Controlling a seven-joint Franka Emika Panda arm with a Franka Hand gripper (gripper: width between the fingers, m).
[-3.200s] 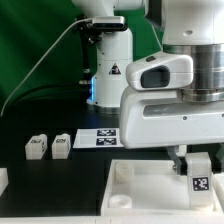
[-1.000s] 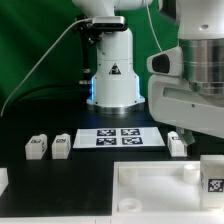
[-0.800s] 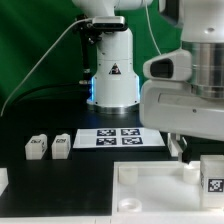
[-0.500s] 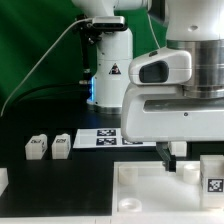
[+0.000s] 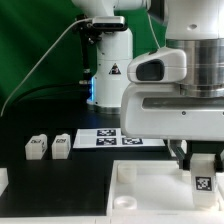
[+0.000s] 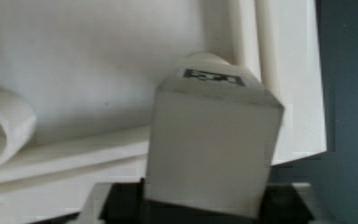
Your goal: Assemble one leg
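Gripper (image 5: 201, 160) fingers clamped on the leg (image 5: 201, 178), a chunky white post w/ a black-and-white tag on its side. Wrist view: the leg (image 6: 215, 140) stands up out of the dark finger pads at its base, tapering to a slanted tip w/ a tag edge showing; it hangs just over the white panel (image 6: 87, 90), close to the raised rim. Can't tell if the tip touches the panel.

Taking the white panel (image 5: 150, 190) as landmark: the held leg is above its near corner at the exterior view's right, by a round corner socket. The arm's big white wrist housing sits over that corner & blocks much of the scene. Marker board (image 5: 110, 137) lies flat on the table just behind the panel, partly hidden by the arm. Two small white tagged blocks (image 5: 50, 146) sit side by side, well apart from the panel toward the exterior view's left.

Surface: black tabletop (image 5: 50, 175), matte. Room: green backdrop behind, robot base w/ a warning triangle & blue glow behind the marker board, a cable arcing down.
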